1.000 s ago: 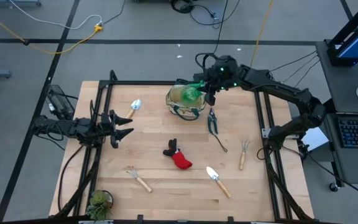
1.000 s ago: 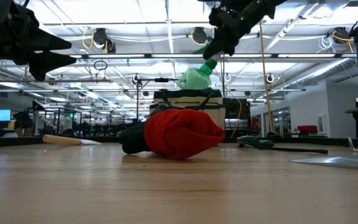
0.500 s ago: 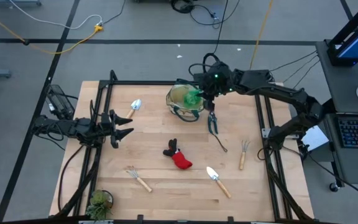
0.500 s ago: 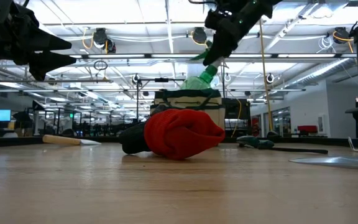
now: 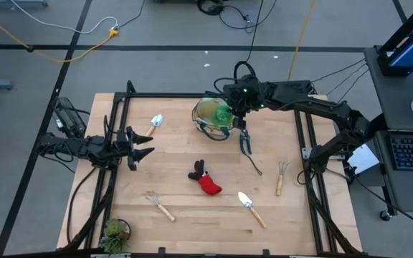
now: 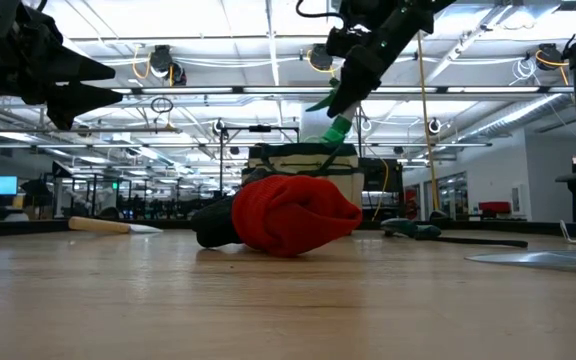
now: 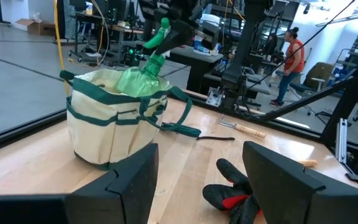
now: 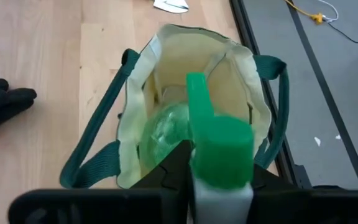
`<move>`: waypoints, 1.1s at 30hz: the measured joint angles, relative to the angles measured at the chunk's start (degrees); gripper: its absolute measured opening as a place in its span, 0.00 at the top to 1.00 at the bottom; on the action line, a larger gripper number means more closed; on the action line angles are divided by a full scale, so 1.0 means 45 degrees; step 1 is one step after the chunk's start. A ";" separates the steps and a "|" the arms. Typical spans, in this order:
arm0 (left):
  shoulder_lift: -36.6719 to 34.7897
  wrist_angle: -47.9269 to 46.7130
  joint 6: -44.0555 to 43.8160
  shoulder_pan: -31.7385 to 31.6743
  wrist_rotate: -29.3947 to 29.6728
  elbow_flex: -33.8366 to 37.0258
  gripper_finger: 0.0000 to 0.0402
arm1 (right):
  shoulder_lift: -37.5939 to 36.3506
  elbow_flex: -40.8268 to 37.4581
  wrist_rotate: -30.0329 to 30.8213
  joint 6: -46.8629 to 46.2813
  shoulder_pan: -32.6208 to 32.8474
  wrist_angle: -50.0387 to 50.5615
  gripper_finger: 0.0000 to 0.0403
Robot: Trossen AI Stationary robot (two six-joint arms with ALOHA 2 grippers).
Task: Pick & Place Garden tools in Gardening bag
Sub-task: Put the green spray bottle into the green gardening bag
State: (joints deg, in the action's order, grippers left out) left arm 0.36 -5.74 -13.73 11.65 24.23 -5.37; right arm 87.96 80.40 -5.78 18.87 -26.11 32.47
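Right gripper clamping the green spray bottle by its neck, hanging right above the gardening bag and tilting the bottle so its clear body is sitting down inside the open mouth while the green head is sticking out over the rim. Bag's tan wall and green loop handles spreading around the bottle directly under the fingers; nothing else made out inside it. Lying just beside the claw on the wood, toward the table's middle: teal-handled pruning shears. Farther off on that side: red-and-black glove, fork, trowel and a small rake. Across the bag from the claw: another trowel. Potted plant sitting well apart at the table's near corner. Left gripper waiting far across the table with fingers spread wide, holding nothing.
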 joint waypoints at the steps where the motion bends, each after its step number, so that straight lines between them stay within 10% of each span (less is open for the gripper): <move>1: 0.0000 0.0000 -0.0003 -0.0002 0.0000 0.0004 0.40 | -0.0009 0.0000 -0.0004 0.0000 0.0000 -0.0030 0.86; 33: 0.0000 0.0000 0.0002 0.0000 -0.0010 0.0002 0.40 | -0.0014 0.0000 0.0317 -0.0041 -0.0005 -0.0529 0.69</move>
State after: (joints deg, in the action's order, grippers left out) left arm 0.36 -5.74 -13.72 11.65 24.18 -5.36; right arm 87.90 80.40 -4.36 18.69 -26.13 30.09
